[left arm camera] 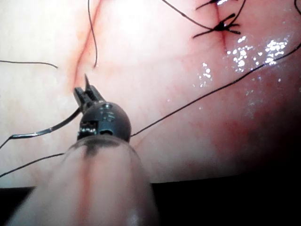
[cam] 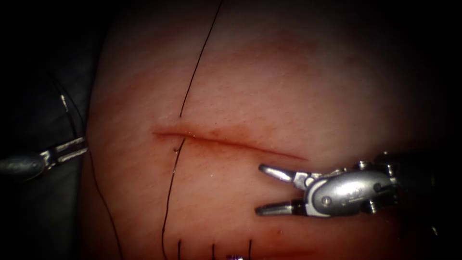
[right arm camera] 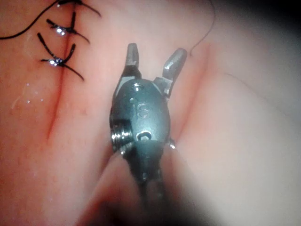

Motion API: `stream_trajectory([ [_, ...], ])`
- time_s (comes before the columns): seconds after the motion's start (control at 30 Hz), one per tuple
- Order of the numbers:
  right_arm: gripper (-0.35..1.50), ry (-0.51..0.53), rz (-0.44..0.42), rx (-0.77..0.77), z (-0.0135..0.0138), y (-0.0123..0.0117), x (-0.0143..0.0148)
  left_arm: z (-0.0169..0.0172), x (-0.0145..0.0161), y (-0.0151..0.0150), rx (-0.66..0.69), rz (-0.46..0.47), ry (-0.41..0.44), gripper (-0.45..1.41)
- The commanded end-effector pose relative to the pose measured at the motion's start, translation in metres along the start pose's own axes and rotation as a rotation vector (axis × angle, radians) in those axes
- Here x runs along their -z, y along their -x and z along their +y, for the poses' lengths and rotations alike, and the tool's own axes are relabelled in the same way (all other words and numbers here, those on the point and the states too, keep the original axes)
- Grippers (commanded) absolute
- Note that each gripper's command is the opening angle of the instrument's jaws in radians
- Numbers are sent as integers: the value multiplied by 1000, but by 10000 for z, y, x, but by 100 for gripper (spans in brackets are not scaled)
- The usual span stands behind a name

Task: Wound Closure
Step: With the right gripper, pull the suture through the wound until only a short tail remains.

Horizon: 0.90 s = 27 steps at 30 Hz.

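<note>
Right tool (cam: 262,189): I see its jaws spread, empty, near-right of the cut (cam: 226,141).
Left tool (cam: 79,147): far left, pinching the needle (left arm camera: 44,131), clear of the tissue (cam: 298,86).
Thread (cam: 192,77): crosses the cut.
Writing: none I can read.

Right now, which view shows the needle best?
Left wrist view: the needle shows its curve beside the left tool, out of the tissue. Endoscope view catches its glint left of the cut. Right tool open, empty.

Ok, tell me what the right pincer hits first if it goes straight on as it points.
Probably the thread below the cut's left end, though depth is unclear. The right pincer is open and empty; the left pincer grips the needle, outside the tissue.
</note>
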Motion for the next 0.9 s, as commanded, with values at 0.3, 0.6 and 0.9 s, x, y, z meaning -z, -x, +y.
stream_trajectory([
  [0.3, 123, -2, 8, -101, 18, 32, -100, 4, -6, 2, 0, 2, 2, -45],
  [0.6, 105, -62, -57, -388, 20, 73, -148, 3, -4, 2, -1, 2, 4, -45],
  [0.9, 91, -65, -88, -405, 12, 98, -162, 3, -5, 2, 0, 2, 3, -45],
])
